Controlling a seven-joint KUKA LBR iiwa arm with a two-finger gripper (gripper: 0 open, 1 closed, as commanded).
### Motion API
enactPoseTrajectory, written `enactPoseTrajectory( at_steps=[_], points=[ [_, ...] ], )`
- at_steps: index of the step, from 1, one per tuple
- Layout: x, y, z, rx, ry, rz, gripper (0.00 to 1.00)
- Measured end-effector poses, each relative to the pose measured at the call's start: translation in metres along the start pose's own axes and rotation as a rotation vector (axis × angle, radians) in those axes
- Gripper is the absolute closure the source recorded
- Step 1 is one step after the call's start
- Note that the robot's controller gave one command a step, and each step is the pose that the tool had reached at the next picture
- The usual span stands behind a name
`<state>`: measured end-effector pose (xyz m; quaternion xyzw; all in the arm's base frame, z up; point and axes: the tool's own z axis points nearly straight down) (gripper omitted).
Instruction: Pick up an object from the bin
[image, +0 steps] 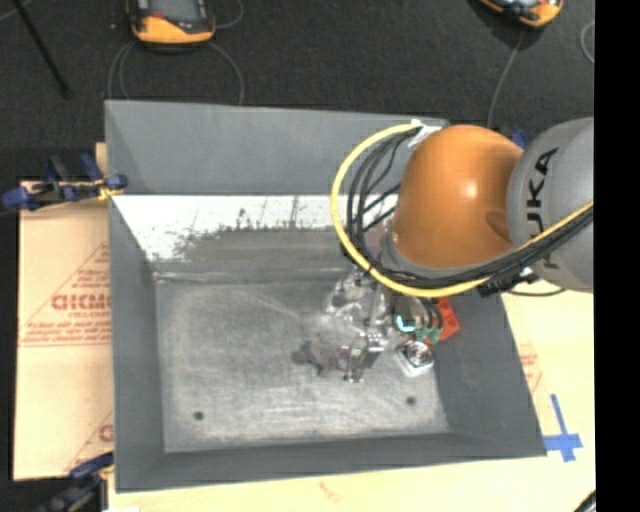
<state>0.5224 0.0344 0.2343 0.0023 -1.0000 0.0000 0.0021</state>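
My gripper hangs low over the right half of the bin floor, under the arm's orange cover. A small dark object lies on the floor just left of the gripper's lower end, touching or nearly touching it. Close on the gripper's right sits a small cluster: a red piece, a green piece and a white and silver object. The cover ends above them.
The left and front parts of the bin floor are bare grey metal. The arm and its yellow and black cables hang over the bin's back right corner. The sloped bin walls rise close behind and to the right of the cluster.
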Motion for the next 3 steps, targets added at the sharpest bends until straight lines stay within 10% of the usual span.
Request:
enactPoseTrajectory(
  at_steps=[1, 2, 3],
  points=[
    [-0.059, 0.001, 0.151, -0.001, -0.002, 0.006, 0.00],
    [-0.060, 0.001, 0.146, -0.002, -0.007, 0.007, 1.00],
    [-0.072, -0.005, -0.005, 0.002, -0.017, -0.178, 1.00]
  ],
)
